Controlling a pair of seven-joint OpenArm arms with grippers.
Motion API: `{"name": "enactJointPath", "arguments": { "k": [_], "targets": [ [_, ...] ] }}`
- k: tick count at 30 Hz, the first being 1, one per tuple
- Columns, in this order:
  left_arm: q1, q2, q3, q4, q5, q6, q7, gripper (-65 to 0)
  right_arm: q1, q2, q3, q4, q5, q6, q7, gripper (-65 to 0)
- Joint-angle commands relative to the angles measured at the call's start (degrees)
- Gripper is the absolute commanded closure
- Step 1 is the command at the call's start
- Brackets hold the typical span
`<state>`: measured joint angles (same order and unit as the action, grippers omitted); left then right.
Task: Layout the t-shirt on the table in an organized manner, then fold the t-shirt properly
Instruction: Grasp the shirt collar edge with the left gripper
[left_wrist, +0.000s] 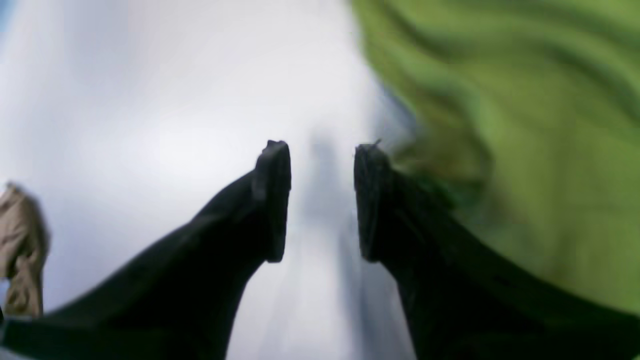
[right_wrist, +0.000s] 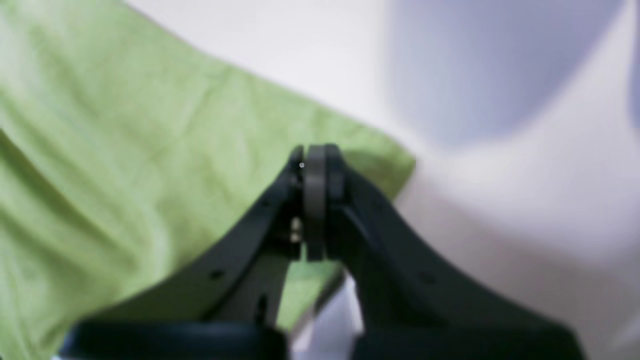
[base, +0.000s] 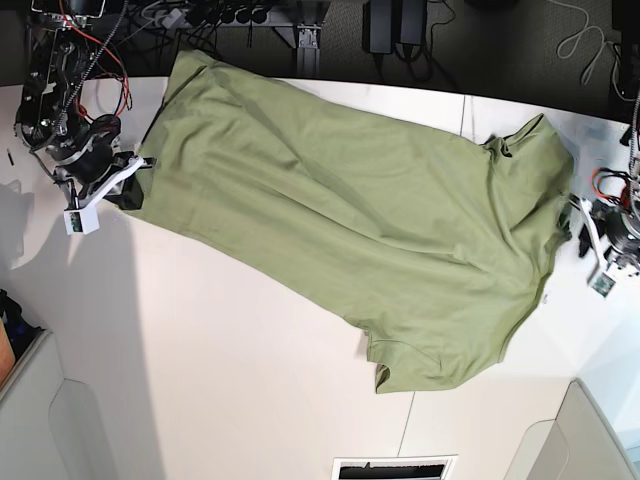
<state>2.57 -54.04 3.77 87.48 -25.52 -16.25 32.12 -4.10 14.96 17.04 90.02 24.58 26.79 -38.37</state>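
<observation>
The olive-green t-shirt (base: 350, 190) lies spread diagonally across the white table (base: 230, 340), hem at the far left and collar and sleeves at the right. My right gripper (base: 135, 192) sits at the hem's near corner. In the right wrist view it (right_wrist: 316, 155) is shut, over the shirt (right_wrist: 125, 150) just short of its corner; no cloth shows between the pads. My left gripper (base: 572, 225) is at the shirt's right edge. In the blurred left wrist view it (left_wrist: 322, 150) is open and empty over the table (left_wrist: 150, 100), with the shirt (left_wrist: 525, 125) beside its right finger.
A thin dark seam (base: 462, 115) crosses the table. Cables and equipment (base: 250, 15) stand behind the far edge. Grey panels sit at the front corners (base: 60, 420) (base: 590, 440), with a vent (base: 395, 468) between them. A beige object (left_wrist: 20, 240) shows at the left.
</observation>
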Motion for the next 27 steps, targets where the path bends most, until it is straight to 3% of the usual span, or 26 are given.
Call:
{"name": "enactJointPath", "arguments": {
  "k": [1, 3, 5, 8, 11, 14, 17, 21, 27],
  "targets": [
    [-0.8, -1.4, -2.6, 2.2, -1.6, -0.1, -0.9, -24.3, 0.9, 0.6, 0.3, 1.8, 1.1, 0.3, 1.2, 0.0],
    [-0.4, -1.0, -5.4, 6.1, -5.7, -3.1, -0.1, -24.3, 1.0, 0.6, 0.3, 2.5, 1.4, 0.3, 1.2, 0.0],
    [0.6, -0.2, -5.6, 12.0, -10.9, -8.8, 0.5, -24.3, 1.3, 0.5, 0.2, 2.5, 1.4, 0.3, 1.1, 0.0],
    [5.5, 5.0, -5.5, 23.3, -12.7, -14.0, 1.0, -24.3, 1.5, 0.2, 0.2, 2.4, 1.2, 0.3, 0.9, 0.0],
    [11.4, 10.4, -1.8, 32.8, -12.8, -14.6, 0.9, -23.7, 1.7, 0.3, 0.2, 2.4, 0.7, 0.3, 0.8, 0.0],
    [14.6, 15.2, 6.4, 35.4, -8.6, -14.6, -0.2, -18.7, 1.9, 0.3, 0.2, 2.4, -0.7, 0.3, 0.8, 0.0],
    [14.9, 19.6, 15.4, 33.6, 0.1, -13.3, -1.5, -17.5, 1.8, 0.3, 0.2, 2.3, -1.1, 0.3, 0.4, 0.0],
    [14.4, 24.5, 23.5, 28.3, 8.8, -7.2, -5.7, -17.5, 1.9, 0.3, -0.1, 2.0, -1.2, 0.7, 0.4, 0.0],
    [9.7, 31.2, 30.2, 17.4, 11.8, -6.9, -6.6, -17.5, 1.9, 0.3, -3.8, -2.5, -2.4, 0.7, 0.7, 0.0]
  ]
}}
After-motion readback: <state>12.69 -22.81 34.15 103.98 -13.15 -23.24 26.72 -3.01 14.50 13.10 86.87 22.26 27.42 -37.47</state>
